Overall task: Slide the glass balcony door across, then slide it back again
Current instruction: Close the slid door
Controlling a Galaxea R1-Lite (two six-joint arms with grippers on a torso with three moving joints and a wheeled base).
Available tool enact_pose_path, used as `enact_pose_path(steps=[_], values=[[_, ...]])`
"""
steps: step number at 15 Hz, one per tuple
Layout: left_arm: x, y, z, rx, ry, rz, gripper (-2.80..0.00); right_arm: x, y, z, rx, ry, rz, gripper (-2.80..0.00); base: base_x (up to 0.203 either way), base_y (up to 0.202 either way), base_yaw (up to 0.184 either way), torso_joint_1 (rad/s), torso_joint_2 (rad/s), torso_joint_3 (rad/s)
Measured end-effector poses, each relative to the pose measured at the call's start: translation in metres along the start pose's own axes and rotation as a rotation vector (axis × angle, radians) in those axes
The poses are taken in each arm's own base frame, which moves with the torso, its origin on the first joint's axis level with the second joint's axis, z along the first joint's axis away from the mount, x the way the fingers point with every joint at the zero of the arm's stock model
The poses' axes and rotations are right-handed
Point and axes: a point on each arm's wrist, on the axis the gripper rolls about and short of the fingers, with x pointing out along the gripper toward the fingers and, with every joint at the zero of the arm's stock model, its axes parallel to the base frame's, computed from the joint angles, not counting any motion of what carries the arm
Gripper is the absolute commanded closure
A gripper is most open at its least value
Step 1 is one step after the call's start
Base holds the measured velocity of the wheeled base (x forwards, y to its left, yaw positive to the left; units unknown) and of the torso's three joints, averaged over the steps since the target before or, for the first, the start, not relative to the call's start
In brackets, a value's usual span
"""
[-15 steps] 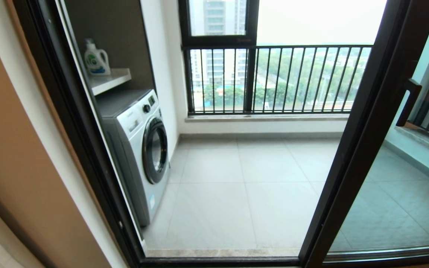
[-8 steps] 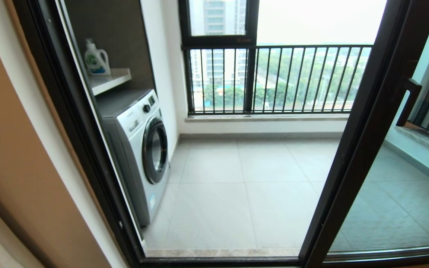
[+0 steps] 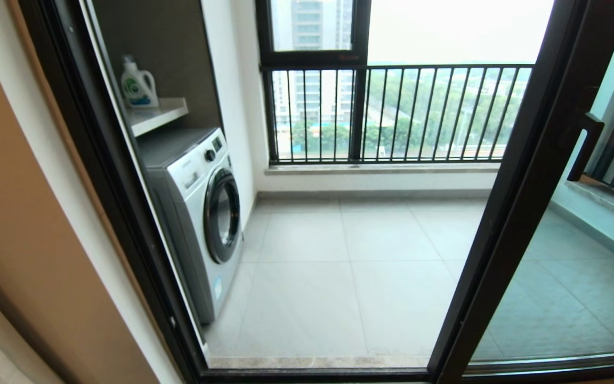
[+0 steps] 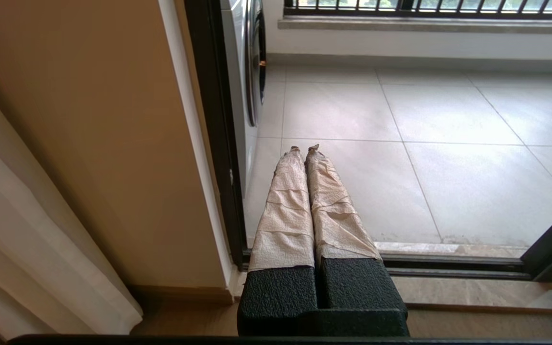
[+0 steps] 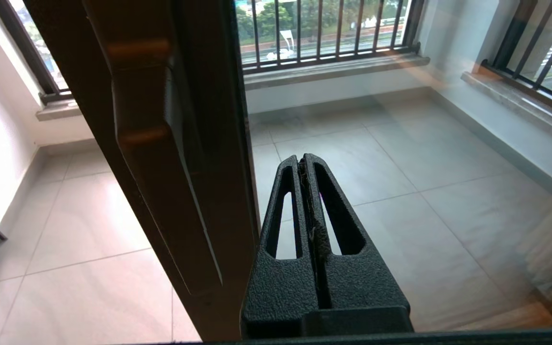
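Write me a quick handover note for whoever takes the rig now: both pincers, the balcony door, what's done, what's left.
Right pincer: shut, empty, beside the door's handle, not touching it.
Left pincer: shut, empty, low by the doorway's left frame.
Glass balcony door: standing toward the right, doorway open, washing machine visible beyond.
Done: nothing gripped yet.
Left: probably take the handle, slide the door across, then back.

Head camera high, facing forward-down through doorway onto balcony floor (image 3: 349,277), washing machine (image 3: 200,213) left, glass balcony door (image 3: 525,186) right. Left wrist camera low, near threshold, looks past left gripper (image 4: 304,148) at same floor. Right wrist camera close behind right gripper (image 5: 307,160), beside door upright. All share floor, railing (image 3: 392,112).
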Motion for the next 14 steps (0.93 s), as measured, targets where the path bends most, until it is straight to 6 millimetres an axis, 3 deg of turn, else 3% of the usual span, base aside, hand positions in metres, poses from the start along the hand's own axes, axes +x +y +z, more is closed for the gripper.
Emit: enact_pose_path(steps=[4,8,11,14], values=[[0.0,0.0,0.0,0.0,0.0,0.0,0.0,0.008,0.016,-0.001,-0.001,-0.001,0.029,0.0,0.0,0.0,0.0,0.0,0.0,0.0],[0.0,0.0,0.0,0.0,0.0,0.0,0.0,0.009,0.018,-0.002,0.002,0.006,0.029,0.0,0.0,0.0,0.0,0.0,0.0,0.0],[0.0,0.0,0.0,0.0,0.0,0.0,0.0,-0.001,0.018,0.004,-0.001,-0.006,0.028,0.0,0.0,0.0,0.0,0.0,0.0,0.0],[0.0,0.0,0.0,0.0,0.0,0.0,0.0,-0.016,0.004,0.011,-0.005,-0.019,-0.018,0.0,0.0,0.0,0.0,0.0,0.0,0.0]])
